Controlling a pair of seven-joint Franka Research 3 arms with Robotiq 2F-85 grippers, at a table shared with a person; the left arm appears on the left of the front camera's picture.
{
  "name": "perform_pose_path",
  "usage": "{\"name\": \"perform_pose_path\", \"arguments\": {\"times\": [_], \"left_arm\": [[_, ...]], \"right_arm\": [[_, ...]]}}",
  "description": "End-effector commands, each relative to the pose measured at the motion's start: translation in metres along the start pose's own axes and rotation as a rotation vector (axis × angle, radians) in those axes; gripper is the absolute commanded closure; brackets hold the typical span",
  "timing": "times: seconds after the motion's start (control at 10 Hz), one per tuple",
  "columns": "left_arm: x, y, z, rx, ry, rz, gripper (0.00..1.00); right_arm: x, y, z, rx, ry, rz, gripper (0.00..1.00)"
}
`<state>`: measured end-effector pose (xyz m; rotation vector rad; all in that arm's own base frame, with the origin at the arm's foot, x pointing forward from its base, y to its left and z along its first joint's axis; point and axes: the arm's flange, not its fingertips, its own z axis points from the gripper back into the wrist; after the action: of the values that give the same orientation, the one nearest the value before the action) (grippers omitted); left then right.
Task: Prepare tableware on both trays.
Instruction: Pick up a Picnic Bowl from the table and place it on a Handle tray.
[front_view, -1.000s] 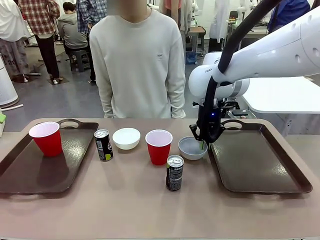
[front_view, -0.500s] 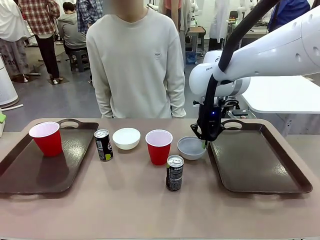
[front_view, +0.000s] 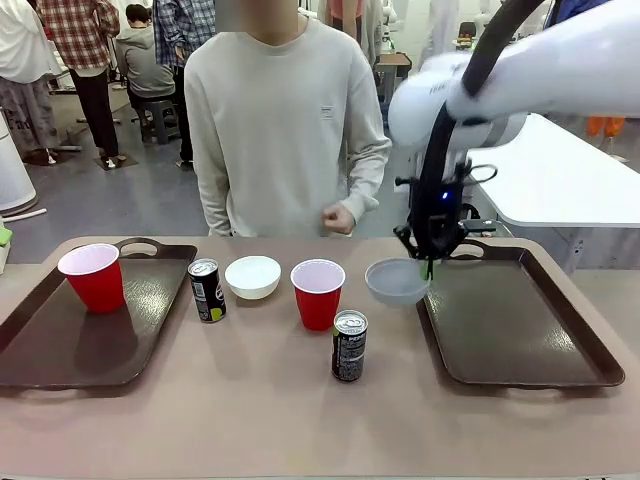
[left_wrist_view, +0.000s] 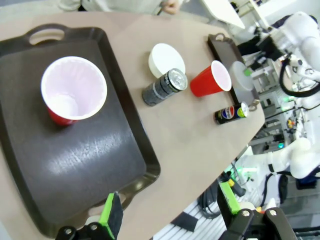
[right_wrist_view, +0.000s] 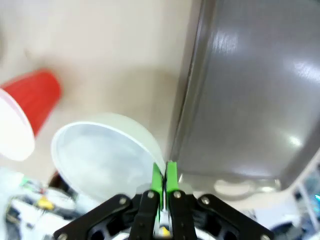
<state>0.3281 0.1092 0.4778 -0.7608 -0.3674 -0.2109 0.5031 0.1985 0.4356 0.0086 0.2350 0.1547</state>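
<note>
Right pincer (front_view: 429, 262): closed on the rim of a small round white plastic bowl (front_view: 395, 280), centre right of the front view. We read the rim pinch as the means of carrying it level.
Held bowl: hangs just beside the left rim of the right dark brown rectangular plastic tray (front_view: 520, 335), seemingly clear of the table (front_view: 250, 410). We judge it bound for that tray, which carries nothing yet.
Left pincer (left_wrist_view: 170, 207): jaws wide apart, gripping nothing, held off to the side of the left dark brown tray (left_wrist_view: 90, 155).
Left tray stock: one red plastic cup with white inside (front_view: 92, 276), upright in the tray's upper left part. We note room beside it for a bowl and a can.
Table stock, middle of frame: second white bowl (front_view: 253, 276); second red cup (front_view: 318, 293) right of it; a slim dark silver-topped drink can (front_view: 207, 289) left of it; a second such can (front_view: 349, 345) lower centre. All upright, apart and, we judge, awaiting trays.
Person's hand (front_view: 338, 218): upper centre, touching no tableware.
</note>
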Motion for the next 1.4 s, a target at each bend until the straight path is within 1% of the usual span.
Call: {"name": "perform_pose_path", "arguments": {"times": [0.0, 0.1, 0.2, 0.3, 0.4, 0.5, 0.6, 0.7, 0.8, 0.9, 1.2, 1.3], "left_arm": [[0.001, 0.0, 0.001, -0.019, -0.01, -0.007, 0.0], [0.001, 0.0, 0.001, -0.019, -0.01, -0.007, 0.0], [0.001, 0.0, 0.001, -0.019, -0.01, -0.007, 0.0], [0.001, 0.0, 0.001, -0.019, -0.01, -0.007, 0.0], [0.001, 0.0, 0.001, -0.019, -0.01, -0.007, 0.0], [0.001, 0.0, 0.001, -0.019, -0.01, -0.007, 0.0], [0.001, 0.0, 0.001, -0.019, -0.01, -0.007, 0.0], [0.001, 0.0, 0.001, -0.019, -0.01, -0.007, 0.0], [0.001, 0.0, 0.001, -0.019, -0.01, -0.007, 0.0], [0.001, 0.0, 0.001, -0.019, -0.01, -0.007, 0.0], [0.001, 0.0, 0.001, -0.019, -0.01, -0.007, 0.0], [0.001, 0.0, 0.001, -0.019, -0.01, -0.007, 0.0]], "right_arm": [[-0.058, -0.004, 0.035, 0.028, -0.028, 0.068, 1.0], [-0.081, -0.005, 0.047, 0.035, -0.036, 0.093, 1.0], [-0.104, -0.005, 0.055, 0.034, -0.021, 0.09, 1.0], [-0.112, -0.006, 0.061, 0.027, 0.015, -0.016, 1.0], [-0.088, 0.001, 0.066, 0.015, -0.031, 0.078, 1.0], [-0.088, 0.001, 0.066, 0.015, -0.031, 0.078, 1.0], [-0.112, -0.002, 0.073, 0.012, -0.019, 0.058, 0.96], [-0.101, -0.017, 0.058, -0.02, -0.057, 0.143, 0.96], [-0.099, -0.039, 0.052, -0.037, -0.135, 0.151, 0.96], [-0.098, -0.065, 0.051, -0.012, -0.203, 0.119, 0.96], [-0.096, -0.131, 0.035, 0.051, -0.27, 0.032, 0.96], [-0.093, -0.145, 0.029, 0.036, -0.27, 0.001, 0.96]]}}
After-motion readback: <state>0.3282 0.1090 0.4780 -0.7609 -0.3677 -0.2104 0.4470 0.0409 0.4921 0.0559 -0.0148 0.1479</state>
